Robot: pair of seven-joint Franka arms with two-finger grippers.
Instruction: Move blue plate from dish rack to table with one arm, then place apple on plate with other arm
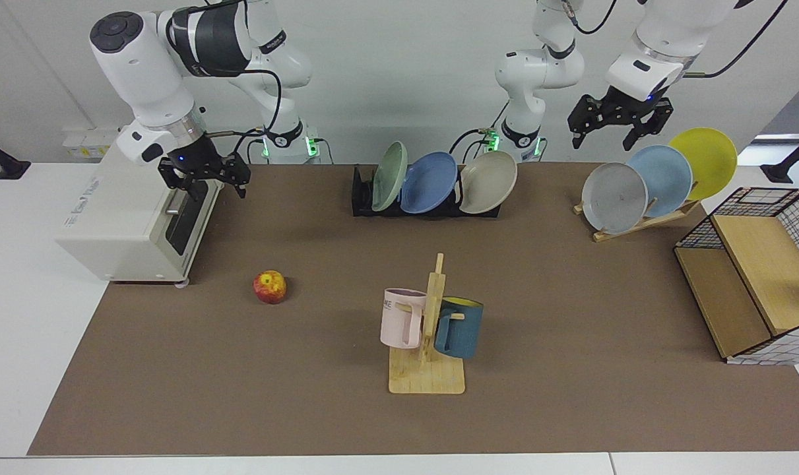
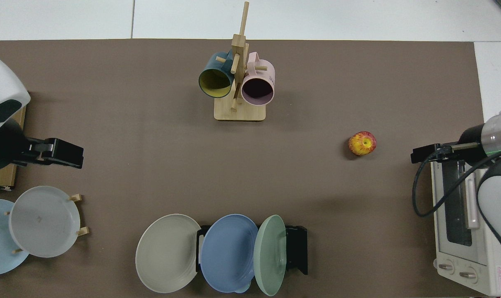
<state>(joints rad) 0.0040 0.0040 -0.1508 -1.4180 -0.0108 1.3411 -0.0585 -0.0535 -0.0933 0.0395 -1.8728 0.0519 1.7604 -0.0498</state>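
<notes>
the blue plate stands on edge in the dish rack, leaning between a green plate and a beige plate, at the far side of the table. the apple sits alone on the brown mat, well apart from the rack and near a white toaster oven. nothing is on the mat beside the apple that could hold it yet; the blue plate is not yet out of the rack

the right gripper hangs in the air just in front of the toaster oven's top, its fingers spread and holding nothing. the left gripper hovers high above a slanted wooden stand that carries a grey plate, a pale blue plate and a yellow plate; its fingers are also parted and empty. neither gripper touches any object

in the top view the left gripper sits above the mat near the grey plate, and the right gripper points toward the apple from the oven side

a wooden mug tree near the middle of the table holds a pink mug and a dark blue mug. a wire and wood shelf stands at the table's edge
</notes>
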